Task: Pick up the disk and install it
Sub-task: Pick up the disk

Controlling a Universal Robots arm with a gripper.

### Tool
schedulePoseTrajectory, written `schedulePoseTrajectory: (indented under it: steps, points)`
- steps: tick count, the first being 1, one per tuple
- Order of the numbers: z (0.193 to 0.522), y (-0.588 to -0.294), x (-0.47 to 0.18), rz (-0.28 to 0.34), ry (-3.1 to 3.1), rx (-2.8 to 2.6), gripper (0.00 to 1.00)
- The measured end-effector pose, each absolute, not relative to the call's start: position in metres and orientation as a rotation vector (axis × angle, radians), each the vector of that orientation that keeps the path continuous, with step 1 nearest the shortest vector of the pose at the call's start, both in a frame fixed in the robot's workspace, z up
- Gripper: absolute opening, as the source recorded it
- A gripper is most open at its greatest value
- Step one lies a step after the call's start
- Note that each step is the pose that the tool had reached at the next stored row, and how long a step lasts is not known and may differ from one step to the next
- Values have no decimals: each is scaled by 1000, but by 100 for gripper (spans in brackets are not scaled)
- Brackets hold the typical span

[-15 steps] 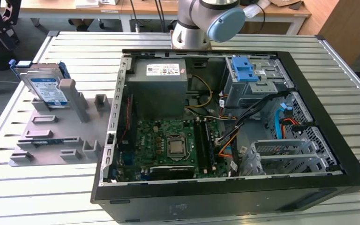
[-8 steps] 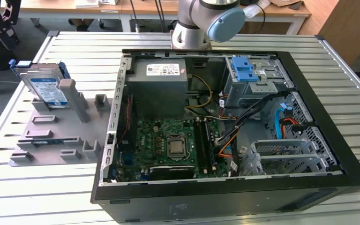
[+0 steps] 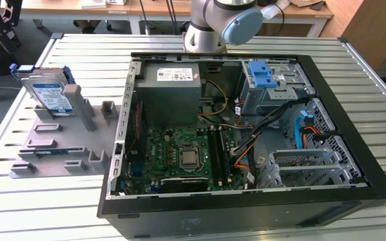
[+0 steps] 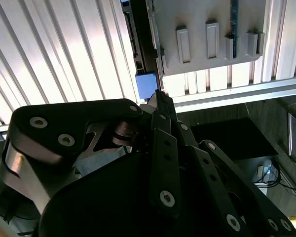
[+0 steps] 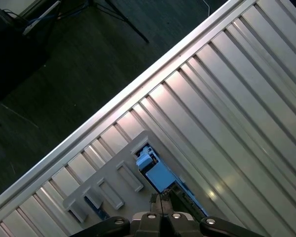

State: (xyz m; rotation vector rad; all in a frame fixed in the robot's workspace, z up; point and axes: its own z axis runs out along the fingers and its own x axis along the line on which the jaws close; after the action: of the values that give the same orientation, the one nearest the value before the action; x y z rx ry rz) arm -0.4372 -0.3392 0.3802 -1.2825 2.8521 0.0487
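Note:
The disk [image 3: 50, 95], silver with a white-and-blue label and a blue carrier frame, stands on edge in a grey slotted fixture [image 3: 59, 145] at the exterior view's left. In both wrist views I look down on its blue top edge [image 5: 157, 173] [image 4: 146, 85] from well above. My gripper [image 5: 161, 198] [image 4: 158, 95] hangs over the disk, apart from it. Its black fingers meet at a point, shut on nothing.
An open computer case [image 3: 122, 150] lies on the slatted metal table [image 3: 66, 211], right of the fixture. It holds a power-supply box [image 3: 173, 85], a motherboard [image 3: 183, 155], a blue-latched drive bay [image 3: 263, 78] and a metal cage [image 3: 307, 165]. The arm's base [image 3: 206, 30] stands behind the case.

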Motion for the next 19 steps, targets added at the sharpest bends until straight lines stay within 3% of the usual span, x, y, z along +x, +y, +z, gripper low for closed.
schedulePoseTrajectory:
  steps: [19]
  points:
    - [380,-339,-437,49,2818,-1358,11]
